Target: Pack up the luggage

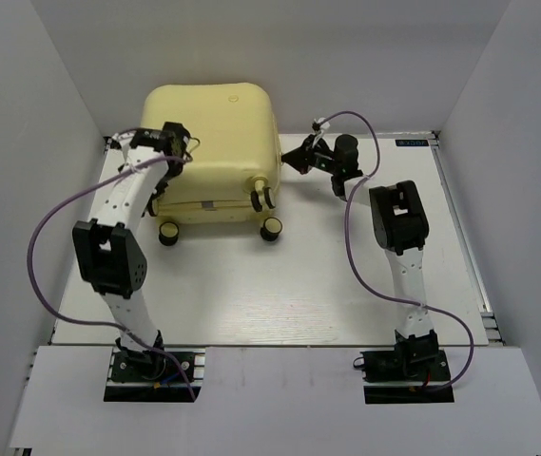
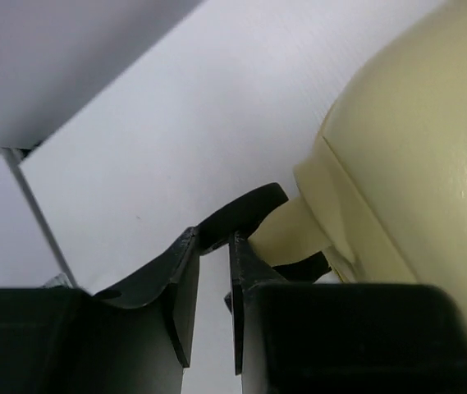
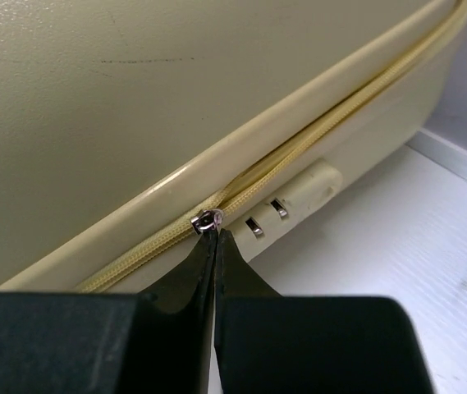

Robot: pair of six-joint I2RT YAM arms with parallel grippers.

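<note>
One white table (image 1: pixel 346 285), walled in white, is noted, the luggage (image 1: pixel 213 123) lying closed at its far left. The left arm (image 1: pixel 123 204) is stretched to the case's left flank, the left pincer (image 2: pixel 215 246) narrowly parted at a black wheel (image 2: pixel 245 209), grip undeterminable. The right pincer (image 3: pixel 214 238) is pressed together at the zip slider (image 3: pixel 206 220).

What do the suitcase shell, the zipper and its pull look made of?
The luggage shell looks like hard plastic: pale yellow, semi-gloss, faint scuffs. The zipper seems to be woven fabric tape with fine teeth, matte, probably nylon. The zipper pull looks like metal: silvery, with a bright glint.
</note>
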